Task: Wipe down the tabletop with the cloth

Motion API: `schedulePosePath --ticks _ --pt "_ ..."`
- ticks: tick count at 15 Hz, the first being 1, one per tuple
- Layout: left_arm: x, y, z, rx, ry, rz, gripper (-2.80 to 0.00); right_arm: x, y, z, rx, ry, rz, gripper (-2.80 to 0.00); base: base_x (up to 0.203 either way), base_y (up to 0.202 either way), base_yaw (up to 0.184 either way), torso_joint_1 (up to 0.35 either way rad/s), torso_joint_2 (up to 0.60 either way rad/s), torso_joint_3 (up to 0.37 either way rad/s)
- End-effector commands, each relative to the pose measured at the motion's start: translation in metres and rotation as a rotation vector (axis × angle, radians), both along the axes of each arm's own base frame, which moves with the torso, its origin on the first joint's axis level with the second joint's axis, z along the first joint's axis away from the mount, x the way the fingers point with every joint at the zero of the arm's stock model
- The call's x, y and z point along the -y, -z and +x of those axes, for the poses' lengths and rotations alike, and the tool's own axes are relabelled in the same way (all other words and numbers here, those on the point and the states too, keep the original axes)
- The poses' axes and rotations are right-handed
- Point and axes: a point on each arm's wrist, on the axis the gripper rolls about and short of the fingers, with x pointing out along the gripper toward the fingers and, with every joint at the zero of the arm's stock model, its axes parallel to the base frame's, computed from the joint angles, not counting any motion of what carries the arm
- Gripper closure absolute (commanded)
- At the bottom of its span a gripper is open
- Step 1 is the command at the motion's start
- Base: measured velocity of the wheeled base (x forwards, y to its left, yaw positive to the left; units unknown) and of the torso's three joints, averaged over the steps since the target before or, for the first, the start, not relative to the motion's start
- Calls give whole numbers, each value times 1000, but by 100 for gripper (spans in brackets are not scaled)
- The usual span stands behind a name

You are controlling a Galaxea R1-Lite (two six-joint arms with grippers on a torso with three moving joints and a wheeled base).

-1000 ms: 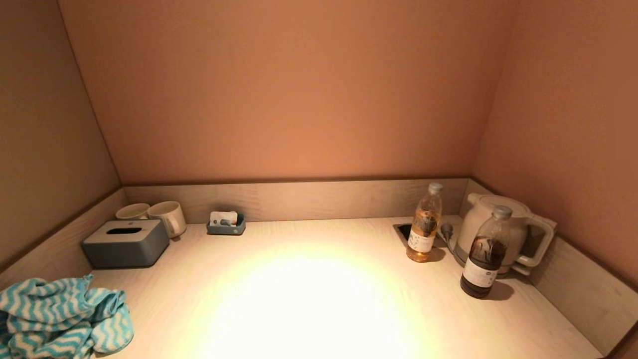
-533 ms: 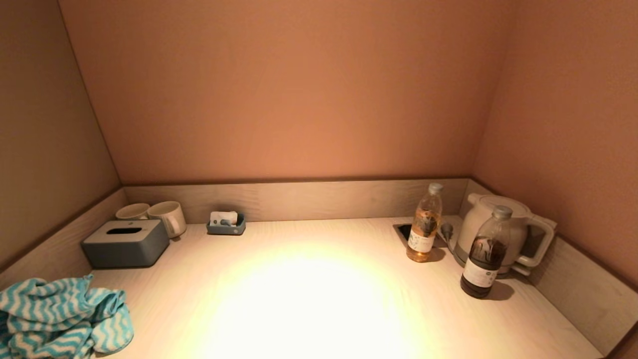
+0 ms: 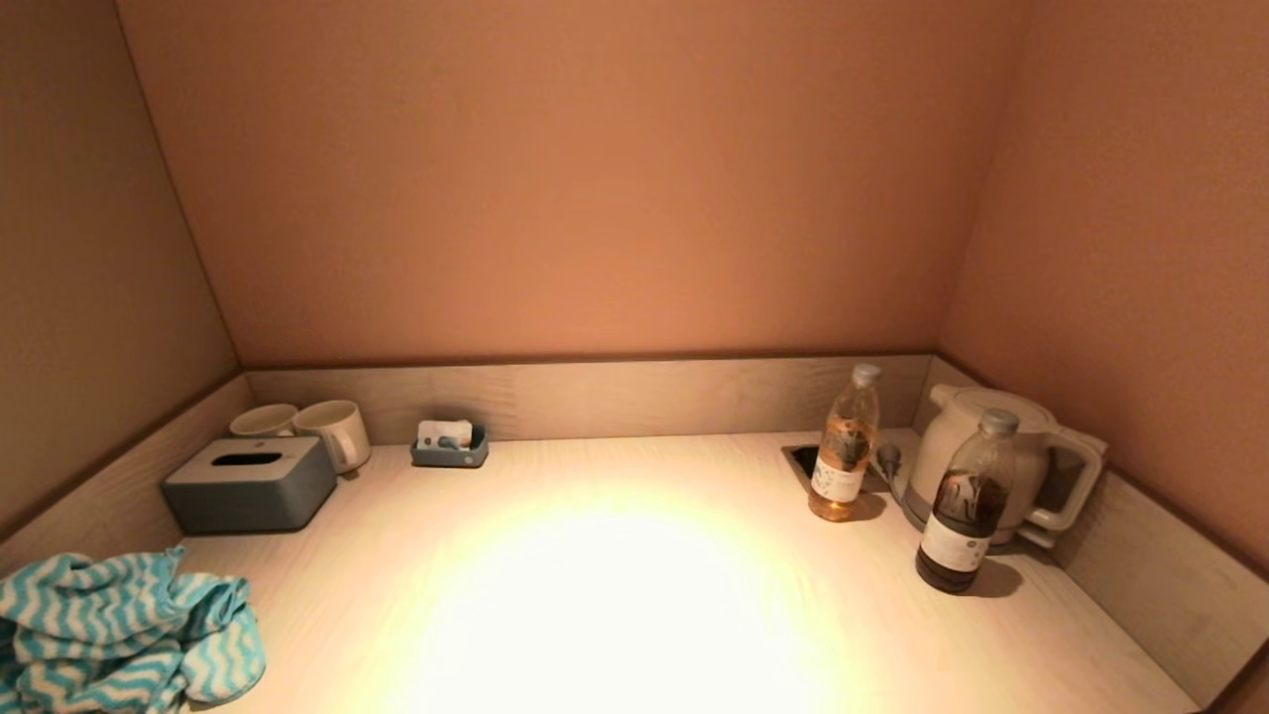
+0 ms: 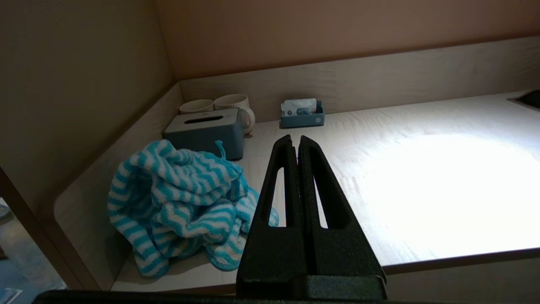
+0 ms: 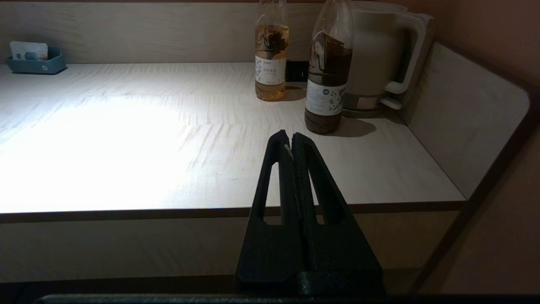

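A crumpled blue-and-white striped cloth (image 3: 119,630) lies at the front left corner of the pale wooden tabletop (image 3: 615,595); it also shows in the left wrist view (image 4: 181,202). My left gripper (image 4: 295,139) is shut and empty, held before the table's front edge, just right of the cloth and apart from it. My right gripper (image 5: 290,135) is shut and empty, held before the front edge on the right side, short of the dark bottle (image 5: 330,67). Neither gripper shows in the head view.
A grey tissue box (image 3: 248,483) and two white mugs (image 3: 317,428) stand at the back left, with a small blue tray (image 3: 451,446) by the back wall. Two bottles (image 3: 843,456) (image 3: 967,506) and a white kettle (image 3: 1001,466) stand at the right. Low wooden walls rim three sides.
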Motion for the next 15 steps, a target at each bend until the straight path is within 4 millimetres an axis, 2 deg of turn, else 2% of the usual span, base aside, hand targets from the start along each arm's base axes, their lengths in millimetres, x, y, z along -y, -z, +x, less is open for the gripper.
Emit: schedulePosePath --ticks 1,6,15 --pt "0 7 2 -17 -2 5 0 0 0 0 -1 0 -1 0 0 0 0 0 0 0" --pt "0 28 7 -153 -10 6 0 0 0 0 -1 0 1 0 0 0 0 0 0 0" --pt "0 28 7 -155 -9 -2 0 0 0 0 -1 0 -1 0 0 0 0 0 0 0"
